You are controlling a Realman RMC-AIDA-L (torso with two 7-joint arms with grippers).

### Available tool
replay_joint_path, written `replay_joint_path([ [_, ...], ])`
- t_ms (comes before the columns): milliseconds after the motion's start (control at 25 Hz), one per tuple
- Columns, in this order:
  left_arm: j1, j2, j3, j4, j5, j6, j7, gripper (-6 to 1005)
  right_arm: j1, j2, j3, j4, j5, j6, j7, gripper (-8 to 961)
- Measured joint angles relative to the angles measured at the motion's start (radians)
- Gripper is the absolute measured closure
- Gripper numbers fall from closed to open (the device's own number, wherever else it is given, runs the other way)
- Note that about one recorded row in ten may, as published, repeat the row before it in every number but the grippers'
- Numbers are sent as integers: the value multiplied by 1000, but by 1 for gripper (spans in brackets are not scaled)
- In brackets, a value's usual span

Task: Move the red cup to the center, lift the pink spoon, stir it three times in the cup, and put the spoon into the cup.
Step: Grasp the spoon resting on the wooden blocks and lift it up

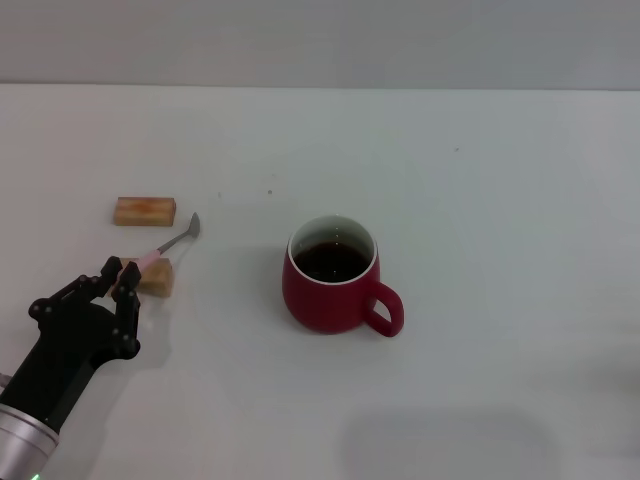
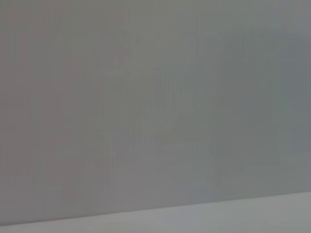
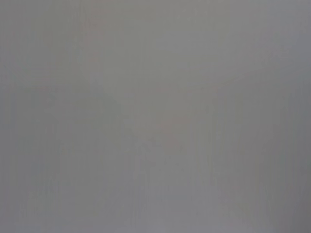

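The red cup (image 1: 335, 290) stands near the middle of the table, dark liquid inside and its handle pointing to the front right. The pink spoon (image 1: 172, 244) lies slanted at the left, its grey bowl pointing away from me and its pink handle over the nearer wooden block (image 1: 156, 279). My left gripper (image 1: 120, 270) sits at the front left, shut on the handle's end. The spoon still rests on the block. My right gripper is out of view. Both wrist views show blank grey, the left one with a white strip along the bottom.
A second wooden block (image 1: 146, 211) lies just beyond the spoon at the left. The white table (image 1: 480, 200) stretches bare to the right of the cup and behind it.
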Motion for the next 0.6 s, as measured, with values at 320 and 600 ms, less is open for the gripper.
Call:
replay_joint_path([
  [320, -6, 1, 0, 0, 0, 41, 1, 863, 0, 0, 0, 0, 0, 0, 0, 954],
  [600, -26, 2, 0, 0, 0, 72, 2, 862, 1, 0, 0, 0, 0, 6, 0, 953],
])
